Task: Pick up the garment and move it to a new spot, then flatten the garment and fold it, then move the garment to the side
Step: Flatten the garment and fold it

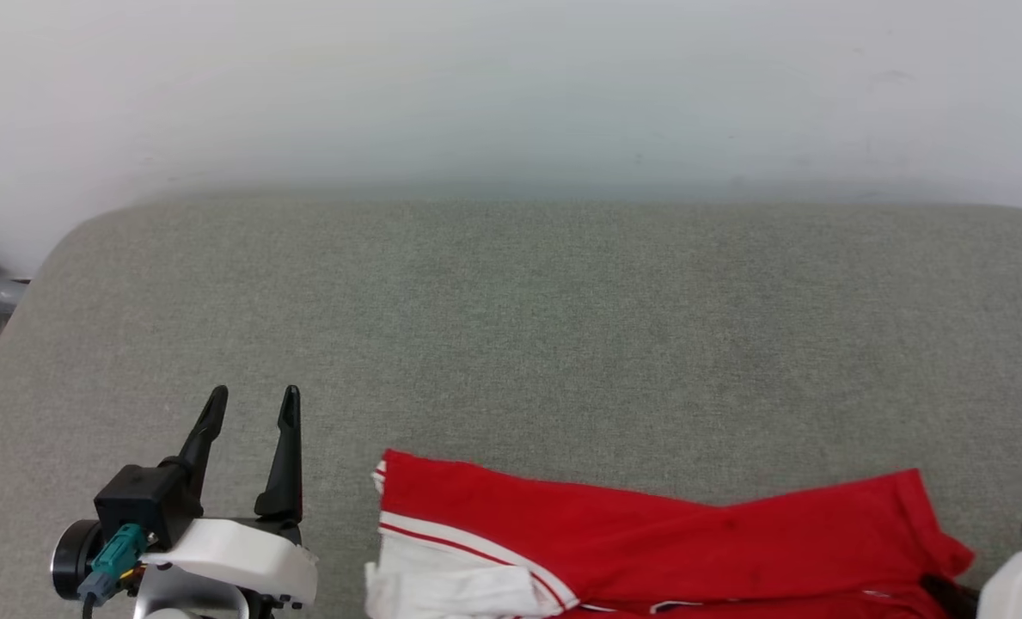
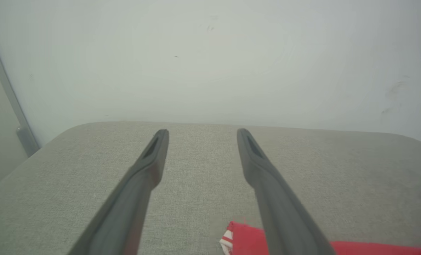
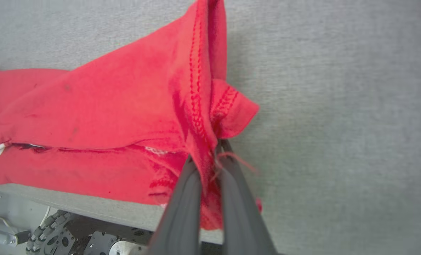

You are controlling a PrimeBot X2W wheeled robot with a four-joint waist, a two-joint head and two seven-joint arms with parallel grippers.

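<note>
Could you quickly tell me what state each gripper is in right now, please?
Left gripper: open, holding nothing, to the left of the garment.
Right gripper: shut on the garment's red edge.

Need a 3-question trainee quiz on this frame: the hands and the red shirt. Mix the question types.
1. True or false: the left hand is open and empty.
2. The right hand is shut on: A) a red stitched edge of the garment; B) a towel; C) nothing.
3. In the head view, at which end of the garment does the white sleeve lie?

Key: 1 true; 2 A; 3 the left end, nearest the left hand.
</note>
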